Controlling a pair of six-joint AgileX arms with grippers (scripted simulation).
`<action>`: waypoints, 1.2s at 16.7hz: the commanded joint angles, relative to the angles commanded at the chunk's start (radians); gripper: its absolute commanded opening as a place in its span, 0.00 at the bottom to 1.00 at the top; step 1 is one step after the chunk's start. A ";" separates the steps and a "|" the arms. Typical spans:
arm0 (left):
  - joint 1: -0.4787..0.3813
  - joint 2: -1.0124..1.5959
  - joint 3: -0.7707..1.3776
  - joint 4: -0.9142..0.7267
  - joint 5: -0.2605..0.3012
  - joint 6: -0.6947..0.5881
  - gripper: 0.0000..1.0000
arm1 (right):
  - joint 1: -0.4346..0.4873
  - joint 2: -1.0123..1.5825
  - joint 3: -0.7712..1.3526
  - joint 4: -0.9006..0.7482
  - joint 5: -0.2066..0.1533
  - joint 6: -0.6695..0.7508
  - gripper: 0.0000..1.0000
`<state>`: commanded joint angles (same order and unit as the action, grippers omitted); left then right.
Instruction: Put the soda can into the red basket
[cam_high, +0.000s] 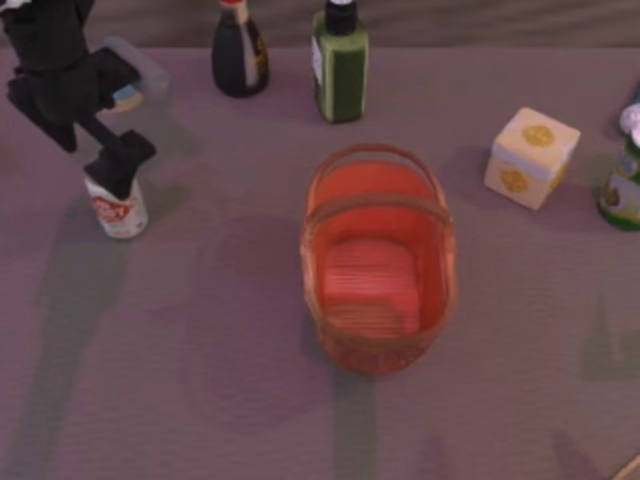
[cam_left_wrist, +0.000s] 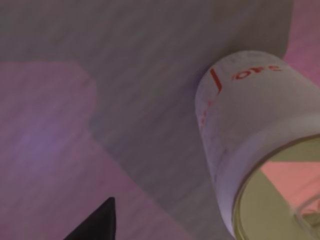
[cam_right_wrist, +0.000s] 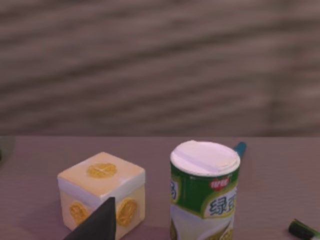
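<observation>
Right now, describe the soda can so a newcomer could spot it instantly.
Start at the red basket in the middle of the table, then look to the table's left side. The soda can stands there beneath the left end effector. It is short and white with red markings, unlike the taller dark bottle and green bottle.

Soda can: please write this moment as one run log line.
left gripper: above soda can, top-view left | can: upright on table | red basket: centre, no can inside | right arm: idle at right
</observation>
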<state>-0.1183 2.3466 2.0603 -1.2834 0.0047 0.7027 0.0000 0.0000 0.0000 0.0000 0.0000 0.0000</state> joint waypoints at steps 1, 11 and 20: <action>-0.002 0.002 -0.013 0.014 0.000 0.001 1.00 | 0.000 0.000 0.000 0.000 0.000 0.000 1.00; -0.003 0.032 -0.138 0.170 0.000 0.001 1.00 | 0.000 0.000 0.000 0.000 0.000 0.000 1.00; -0.003 0.032 -0.138 0.170 0.000 0.001 0.32 | 0.000 0.000 0.000 0.000 0.000 0.000 1.00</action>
<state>-0.1209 2.3786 1.9218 -1.1131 0.0048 0.7041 0.0000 0.0000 0.0000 0.0000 0.0000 0.0000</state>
